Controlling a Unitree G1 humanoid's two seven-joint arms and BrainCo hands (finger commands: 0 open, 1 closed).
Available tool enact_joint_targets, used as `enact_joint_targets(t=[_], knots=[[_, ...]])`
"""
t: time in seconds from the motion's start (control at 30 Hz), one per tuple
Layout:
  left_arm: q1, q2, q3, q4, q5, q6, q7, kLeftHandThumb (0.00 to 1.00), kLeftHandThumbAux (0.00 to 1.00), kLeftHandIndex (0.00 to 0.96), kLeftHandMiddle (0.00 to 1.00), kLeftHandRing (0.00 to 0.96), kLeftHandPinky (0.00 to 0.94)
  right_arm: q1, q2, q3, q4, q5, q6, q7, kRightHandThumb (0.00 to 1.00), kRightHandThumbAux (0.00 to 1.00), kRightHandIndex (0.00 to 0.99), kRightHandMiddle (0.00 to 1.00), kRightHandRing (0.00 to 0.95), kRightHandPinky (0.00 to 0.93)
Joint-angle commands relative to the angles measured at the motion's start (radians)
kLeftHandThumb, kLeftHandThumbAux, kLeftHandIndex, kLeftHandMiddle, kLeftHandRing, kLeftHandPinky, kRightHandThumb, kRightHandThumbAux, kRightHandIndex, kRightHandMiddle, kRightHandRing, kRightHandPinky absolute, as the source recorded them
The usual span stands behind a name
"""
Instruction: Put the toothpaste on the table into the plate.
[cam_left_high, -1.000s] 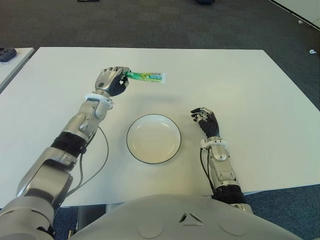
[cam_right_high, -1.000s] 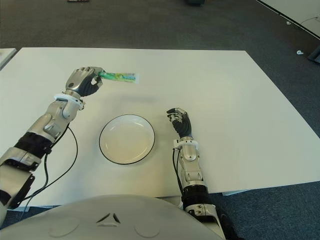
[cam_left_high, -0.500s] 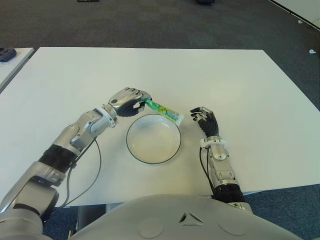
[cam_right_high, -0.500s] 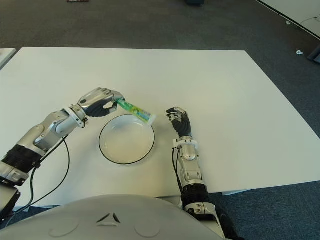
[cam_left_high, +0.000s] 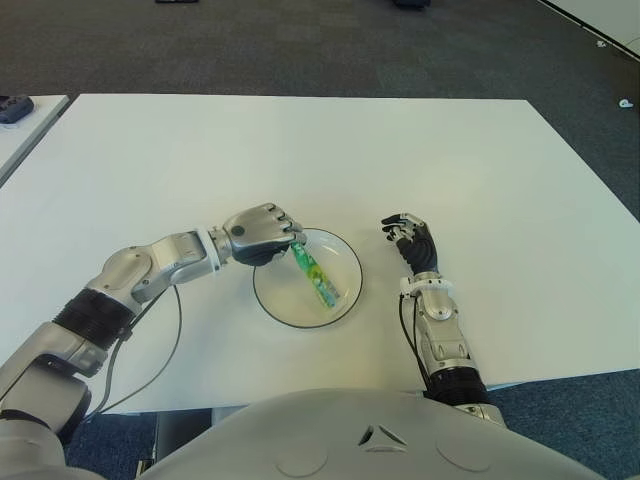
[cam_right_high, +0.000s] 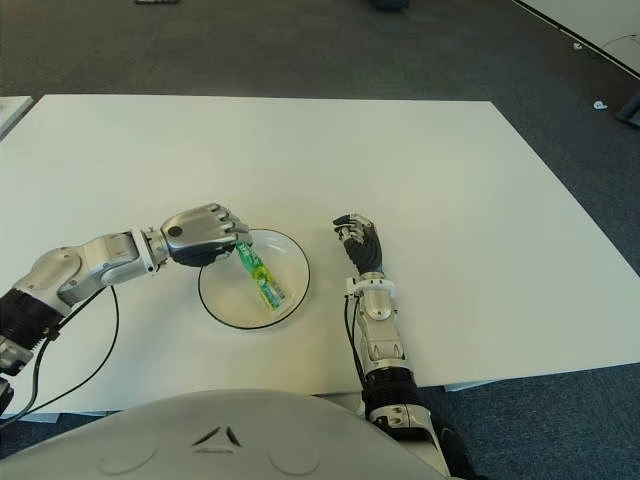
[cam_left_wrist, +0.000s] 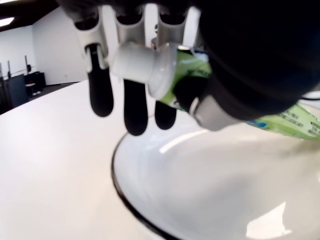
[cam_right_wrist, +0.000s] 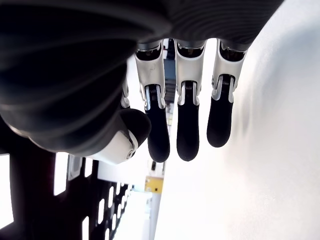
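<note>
Since a second ago left hand (cam_left_high: 262, 234) has swung the toothpaste (cam_left_high: 314, 275) from far side of table (cam_left_high: 480, 160) down over the plate (cam_left_high: 345, 262). Tube now angles into the dish, fingers curled around its cap end, tail end low in the bowl; can't tell if tail touches the plate floor. Right hand (cam_left_high: 410, 240) sits just right of the plate, fingers loosely bent, holding nothing.

Tube looks light, soft-walled, glossy, so probably a bit slippery; cap end is the stiff part, sensible place to hold. Squeezing mid-body would likely deform it.

Left wrist view: thumb covers most of the tube, only white cap (cam_left_wrist: 137, 64) and a strip of green label show. Contact under the palm hidden.
</note>
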Motion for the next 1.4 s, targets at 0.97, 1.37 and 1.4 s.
enact_joint_targets(t=[0.97, 1.37, 1.4], knots=[[-0.126, 0.014, -0.135, 0.177, 0.174, -0.161, 0.291, 0.497, 0.701, 0.407, 0.618, 0.599, 0.572, 0.01, 0.002, 0.006, -0.025, 0.001, 0.049, -0.005, 0.707, 0.732, 0.418, 0.41, 0.395, 0.413], [-0.101, 0.018, -0.105, 0.151, 0.152, -0.132, 0.272, 0.015, 0.563, 0.014, 0.04, 0.035, 0.034, 0.006, 0.004, 0.008, -0.022, 0.002, 0.048, -0.007, 0.708, 0.732, 0.418, 0.412, 0.4, 0.417], [-0.1, 0.02, -0.103, 0.146, 0.153, -0.127, 0.27, 0.013, 0.558, 0.011, 0.032, 0.028, 0.027, 0.005, 0.004, 0.009, -0.021, 0.003, 0.045, -0.007, 0.708, 0.732, 0.418, 0.412, 0.4, 0.418]])
